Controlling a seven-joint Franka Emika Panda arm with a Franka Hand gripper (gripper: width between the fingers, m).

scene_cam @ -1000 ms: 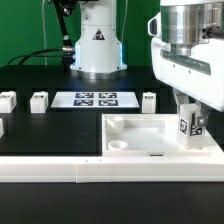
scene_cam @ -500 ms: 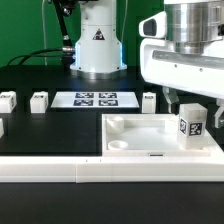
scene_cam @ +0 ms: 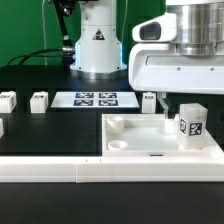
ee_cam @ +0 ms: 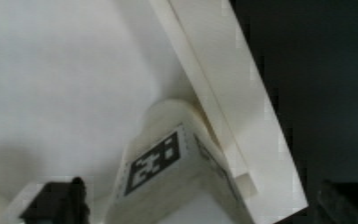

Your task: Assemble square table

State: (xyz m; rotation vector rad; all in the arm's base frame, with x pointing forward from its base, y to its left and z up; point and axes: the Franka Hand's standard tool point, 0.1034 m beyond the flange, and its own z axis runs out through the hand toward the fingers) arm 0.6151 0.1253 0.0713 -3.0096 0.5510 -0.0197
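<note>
White plastic sq top (scene_cam: pixel 148 136), raised rim | tagged block leg (scene_cam: pixel 192 122) upright | gripper (scene_cam: pixel 190 99) jaws apart, empty

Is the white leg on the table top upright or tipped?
Upright: the leg stands on end on the table top, tag side vertical.

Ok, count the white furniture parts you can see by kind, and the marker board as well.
Table top: 1
Legs: 4, the last standing on the top
Marker board: 1
Total: 6
Uncounted: a white piece cut off at the exterior view's left.
</note>
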